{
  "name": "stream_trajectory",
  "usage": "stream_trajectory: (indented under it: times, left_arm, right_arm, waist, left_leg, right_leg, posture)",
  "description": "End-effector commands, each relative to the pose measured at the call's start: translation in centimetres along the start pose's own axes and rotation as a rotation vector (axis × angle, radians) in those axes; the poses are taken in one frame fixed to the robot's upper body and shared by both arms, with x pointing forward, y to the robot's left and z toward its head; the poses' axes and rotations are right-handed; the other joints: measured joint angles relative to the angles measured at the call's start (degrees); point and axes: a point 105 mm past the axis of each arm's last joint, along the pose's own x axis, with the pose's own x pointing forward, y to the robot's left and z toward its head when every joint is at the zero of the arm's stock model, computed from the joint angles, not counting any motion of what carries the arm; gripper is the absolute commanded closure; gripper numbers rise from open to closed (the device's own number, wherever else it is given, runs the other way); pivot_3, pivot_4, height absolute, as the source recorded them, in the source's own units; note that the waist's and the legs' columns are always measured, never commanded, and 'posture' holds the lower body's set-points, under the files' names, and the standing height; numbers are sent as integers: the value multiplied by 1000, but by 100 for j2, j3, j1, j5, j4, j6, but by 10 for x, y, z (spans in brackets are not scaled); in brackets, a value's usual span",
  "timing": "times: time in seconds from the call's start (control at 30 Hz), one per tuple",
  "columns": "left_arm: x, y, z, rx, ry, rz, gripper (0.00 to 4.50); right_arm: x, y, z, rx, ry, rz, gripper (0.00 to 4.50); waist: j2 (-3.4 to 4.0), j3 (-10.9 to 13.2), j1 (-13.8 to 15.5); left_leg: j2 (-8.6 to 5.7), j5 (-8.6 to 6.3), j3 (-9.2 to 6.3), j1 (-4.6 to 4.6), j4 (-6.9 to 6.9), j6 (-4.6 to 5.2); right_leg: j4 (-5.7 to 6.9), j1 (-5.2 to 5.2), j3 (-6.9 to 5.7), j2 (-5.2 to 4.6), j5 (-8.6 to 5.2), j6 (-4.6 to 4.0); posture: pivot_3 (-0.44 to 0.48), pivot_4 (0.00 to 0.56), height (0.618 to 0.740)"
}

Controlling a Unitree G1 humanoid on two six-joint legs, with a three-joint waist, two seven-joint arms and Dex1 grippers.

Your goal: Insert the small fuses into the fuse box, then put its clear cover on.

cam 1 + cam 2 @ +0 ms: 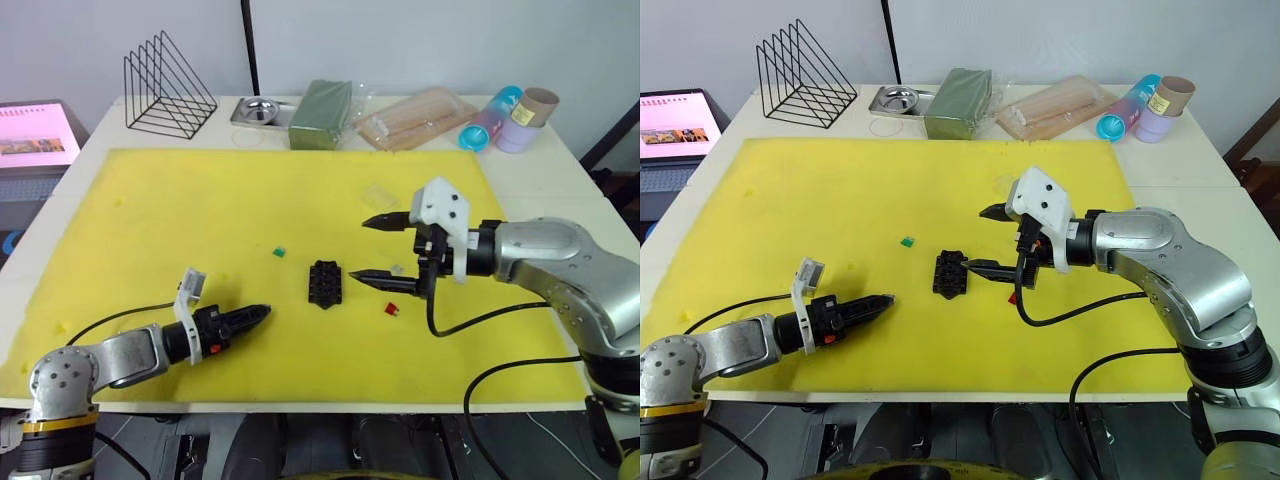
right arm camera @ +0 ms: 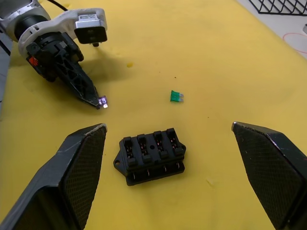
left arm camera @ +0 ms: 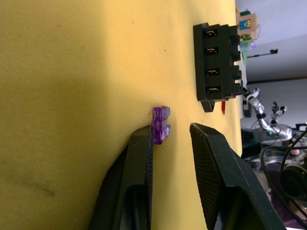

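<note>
The black fuse box lies mid-mat with its slots empty. My left gripper rests low on the mat to the box's left, its fingers slightly open. A purple fuse touches the tip of one finger and the other finger stands clear of it. My right gripper hovers just right of the box, wide open and empty. A green fuse lies behind and left of the box. To the box's right are a red fuse and a pale grey one. The clear cover lies farther back.
Everything sits on a yellow mat. Along the back of the table stand a wire rack, a steel tray, a dark green block, a bag of sticks and some cups. A screen sits at far left.
</note>
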Motion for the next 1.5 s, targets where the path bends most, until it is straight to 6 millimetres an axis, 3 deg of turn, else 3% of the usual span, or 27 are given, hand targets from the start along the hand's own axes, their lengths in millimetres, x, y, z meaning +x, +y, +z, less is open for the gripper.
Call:
stream_trajectory:
  times: [0.03, 0.13, 0.2, 0.43, 0.57, 0.83, 1.0, 1.1, 1.2, 1.5]
  left_arm:
    - [-2, 16, -5, -18, 18, 81, 3220]
    - [-1, 17, -2, 4, -20, 100, 3786]
    - [-2, 18, -4, 3, 0, 108, 4459]
    - [-6, 24, -2, 16, 22, 134, 4484]
    - [-9, 15, 6, 83, 57, 84, 4484]
    - [-17, -19, 20, 511, 214, -71, 4484]
    - [-18, -54, 55, 924, 291, -247, 4484]
    - [-17, -63, 64, 1005, 350, -299, 4484]
    - [-12, -61, 66, 1015, 426, -324, 4484]
    - [-19, -25, 47, 940, 776, -347, 4484]
  right_arm:
    - [-2, 2, 12, -41, -34, 3, 0]
    - [-2, 2, 12, -42, -34, 5, 0]
    - [-2, 2, 12, -41, -33, 6, 0]
    - [-1, 3, 11, -39, -33, 6, 0]
    - [-1, 3, 11, -34, -31, 6, 0]
    - [-3, 4, 13, -8, -44, 10, 0]
    - [-4, 5, 24, 69, -77, 27, 0]
    - [-2, 8, 27, 97, -76, 44, 0]
    - [2, 9, 25, 109, -51, 48, 0]
    - [9, 17, 18, 96, -26, 65, 0]
  waist:
    - [0, 0, 0]
    - [0, 0, -1]
    - [8, -10, -9]
    - [20, -14, -14]
    - [18, -12, -14]
    - [12, -6, -17]
    - [1, 4, 14]
    - [-1, 5, 3]
    - [-1, 5, -26]
    - [-2, 7, -29]
  left_leg:
    - [0, 0, 0, 0, -1, 0]
    - [0, 0, 0, 0, -1, 0]
    - [6, 0, -3, -1, -4, 0]
    - [9, 0, 5, 6, -15, 0]
    - [10, 0, 6, 5, -13, 0]
    - [20, 0, 11, -8, -20, 0]
    - [23, 0, 19, -16, -22, 0]
    - [23, 0, 25, -19, -19, 0]
    - [23, -3, 24, -19, -23, 4]
    - [37, -5, 18, -30, -24, 9]
  right_leg:
    - [0, 0, 0, 0, -4, -6]
    - [0, 0, 0, 0, -7, -12]
    - [-7, -2, 0, 1, -8, -13]
    - [-7, -2, 4, 9, -9, -14]
    - [-8, -3, 6, 33, -10, -15]
    - [-6, -26, 7, 66, -26, -47]
    - [-12, -32, 9, 63, -27, -50]
    - [-17, -30, 8, 62, -27, -50]
    - [-19, -32, 15, 62, -26, -45]
    - [-2, -49, 3, 90, -21, -33]
  posture:
    - [0, 150, 740]
    - [0, 150, 740]
    - [0, 150, 740]
    - [0, 150, 740]
    - [0, 150, 740]
    - [0, 150, 740]
    - [0, 150, 740]
    - [0, 150, 740]
    - [0, 150, 740]
    - [0, 150, 740]
